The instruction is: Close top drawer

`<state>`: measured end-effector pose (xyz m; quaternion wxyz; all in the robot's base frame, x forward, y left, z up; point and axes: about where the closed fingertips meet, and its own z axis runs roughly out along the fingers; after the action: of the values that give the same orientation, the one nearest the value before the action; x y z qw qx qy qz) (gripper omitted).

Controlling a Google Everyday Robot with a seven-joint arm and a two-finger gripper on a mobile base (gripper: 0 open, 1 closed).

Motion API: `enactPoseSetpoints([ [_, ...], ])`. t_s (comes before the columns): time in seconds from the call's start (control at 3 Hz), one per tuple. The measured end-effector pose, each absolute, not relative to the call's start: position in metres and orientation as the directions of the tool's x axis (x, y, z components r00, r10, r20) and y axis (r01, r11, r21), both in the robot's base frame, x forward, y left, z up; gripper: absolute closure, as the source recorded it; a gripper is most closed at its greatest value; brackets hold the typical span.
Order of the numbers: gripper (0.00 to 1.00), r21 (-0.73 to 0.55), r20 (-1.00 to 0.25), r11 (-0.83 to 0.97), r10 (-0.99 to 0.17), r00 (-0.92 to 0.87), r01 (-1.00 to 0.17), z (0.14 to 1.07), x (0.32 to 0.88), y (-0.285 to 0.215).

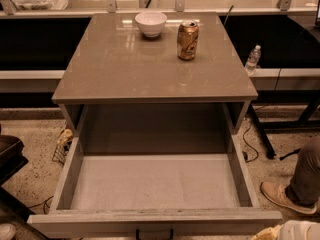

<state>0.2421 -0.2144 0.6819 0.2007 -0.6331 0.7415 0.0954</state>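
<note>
The top drawer (152, 181) stands pulled far out of the grey-beige cabinet, toward the camera. Its pale grey inner floor is bare. Its flat front panel (100, 223) runs along the bottom edge of the view, with the small dark handle (154, 232) at its centre. A white and yellow part at the bottom right corner looks like my gripper (295, 231). It sits in front of the right end of the drawer's front panel and is mostly cut off by the frame.
On the cabinet top (100, 69) stand a white bowl (151, 22) and a brown can (187, 39). A person's leg and shoe (287, 196) are on the floor to the right. A water bottle (253, 59) and cables lie behind, and a dark object (10, 156) is at the left.
</note>
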Motion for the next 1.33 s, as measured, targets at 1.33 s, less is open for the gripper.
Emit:
enactPoseSetpoints([
  [1.33, 1.0, -0.131, -0.502, 0.121, -0.864, -0.04, -0.984, 0.611, 0.312, -0.153],
])
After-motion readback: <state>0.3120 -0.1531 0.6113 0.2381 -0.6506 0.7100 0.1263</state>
